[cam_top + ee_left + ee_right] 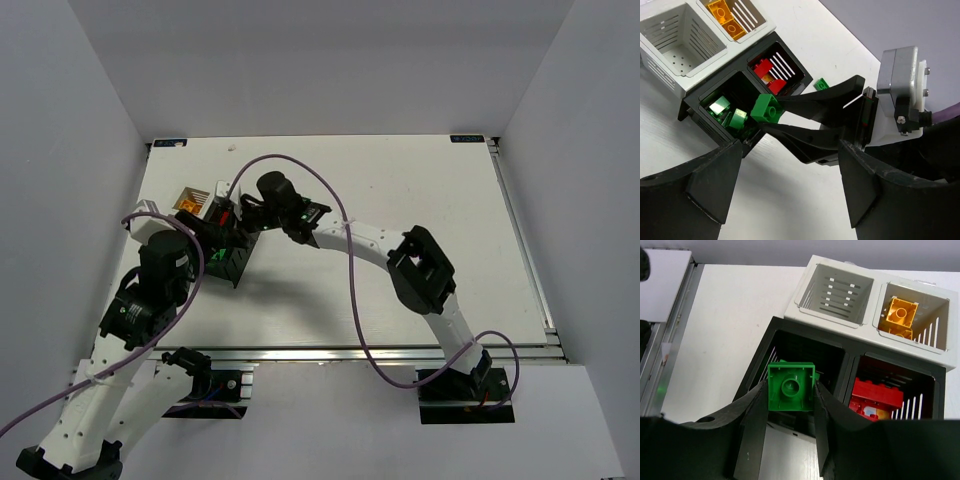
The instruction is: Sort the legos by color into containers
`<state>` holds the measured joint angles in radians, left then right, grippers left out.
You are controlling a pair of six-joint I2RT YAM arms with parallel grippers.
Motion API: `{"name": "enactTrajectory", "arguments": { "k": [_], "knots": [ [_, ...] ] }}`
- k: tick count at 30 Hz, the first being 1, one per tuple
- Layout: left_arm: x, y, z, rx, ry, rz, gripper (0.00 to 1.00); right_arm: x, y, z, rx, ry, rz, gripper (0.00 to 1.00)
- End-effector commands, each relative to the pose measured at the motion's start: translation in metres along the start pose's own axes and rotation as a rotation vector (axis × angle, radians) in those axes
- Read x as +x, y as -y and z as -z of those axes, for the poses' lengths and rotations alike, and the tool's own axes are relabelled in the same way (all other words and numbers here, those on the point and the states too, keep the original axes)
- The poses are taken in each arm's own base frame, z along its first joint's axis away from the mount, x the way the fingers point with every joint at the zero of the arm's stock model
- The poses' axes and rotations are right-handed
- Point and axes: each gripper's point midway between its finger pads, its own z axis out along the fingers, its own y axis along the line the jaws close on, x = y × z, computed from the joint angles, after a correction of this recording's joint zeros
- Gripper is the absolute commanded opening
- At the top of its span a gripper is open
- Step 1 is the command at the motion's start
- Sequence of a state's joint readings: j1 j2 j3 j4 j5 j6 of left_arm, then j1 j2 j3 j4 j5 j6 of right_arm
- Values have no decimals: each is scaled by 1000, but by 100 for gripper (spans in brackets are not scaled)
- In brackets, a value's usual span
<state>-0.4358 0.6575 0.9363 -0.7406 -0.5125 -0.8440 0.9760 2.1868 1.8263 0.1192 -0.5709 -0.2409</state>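
Right claw (790,388), pinching a green studded plastic brick (790,382), blocks the black slotted plastic bin's (807,335) near compartment; bare white tabletop (725,315) lies free to its right.

Both arms on my feed are built alike: white shells between chunky black joints. The left arm (105,405) has rows of small holes along its near white link; the right arm (372,245) has a curved white link. A purple cable (352,300) runs along each one towards the black base plates (465,400) at the near edge. The left gripper (790,150) has broad, matte black wedge fingers (715,185). The right gripper (240,213) has long tapering black prongs (810,102), a thin red line (867,112) at their root, a white body (890,125) and a grey metal block (897,65) with silver screws (926,71).
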Motion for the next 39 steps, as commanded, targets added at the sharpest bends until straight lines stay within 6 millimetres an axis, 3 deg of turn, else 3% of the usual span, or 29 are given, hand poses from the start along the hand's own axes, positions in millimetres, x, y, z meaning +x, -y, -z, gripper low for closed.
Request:
{"name": "enactTrajectory", "arguments": {
  "k": [1,15,21,24,25,26,27,28,29,30,31,32,33,34,36,38,39],
  "knots": [
    [0,-8,0,-26,12,-7,87,-38,5,-10,41,96,33,15],
    [0,-3,-6,-33,6,-24,87,-25,21,-26,94,100,11,60],
    [3,1,-14,-52,-2,4,89,-39,17,-11,83,116,43,65],
    [3,15,-20,-17,-12,39,88,-51,24,7,103,114,57,64],
    [7,21,-26,-15,-30,44,88,-63,34,23,132,123,66,64],
    [8,28,-30,4,-38,53,87,-62,40,32,157,110,61,64],
    [7,36,-33,15,-47,59,86,-60,60,48,230,90,56,64],
    [19,41,-44,1,-92,50,85,-67,68,66,271,70,80,68],
    [23,46,-49,-2,-116,46,84,-55,74,77,298,33,81,72],
    [19,58,-52,10,-124,50,83,-50,81,91,329,9,92,88],
    [24,64,-57,9,-154,43,83,-56,95,122,380,2,130,89],
    [38,66,-73,-26,-200,17,82,-51,101,138,405,-13,133,89],
    [42,71,-79,-26,-220,12,82,-27,102,151,413,-58,108,89],
    [37,84,-84,-8,-222,21,82,-34,111,184,438,-47,117,89],
    [51,95,-102,-4,-266,23,82,-7,111,222,409,-83,79,89],
    [50,115,-111,32,-275,41,82,-7,102,254,408,-86,51,89],
    [62,115,-124,8,-303,33,82,1,105,274,426,-86,25,83]
  ]
}}
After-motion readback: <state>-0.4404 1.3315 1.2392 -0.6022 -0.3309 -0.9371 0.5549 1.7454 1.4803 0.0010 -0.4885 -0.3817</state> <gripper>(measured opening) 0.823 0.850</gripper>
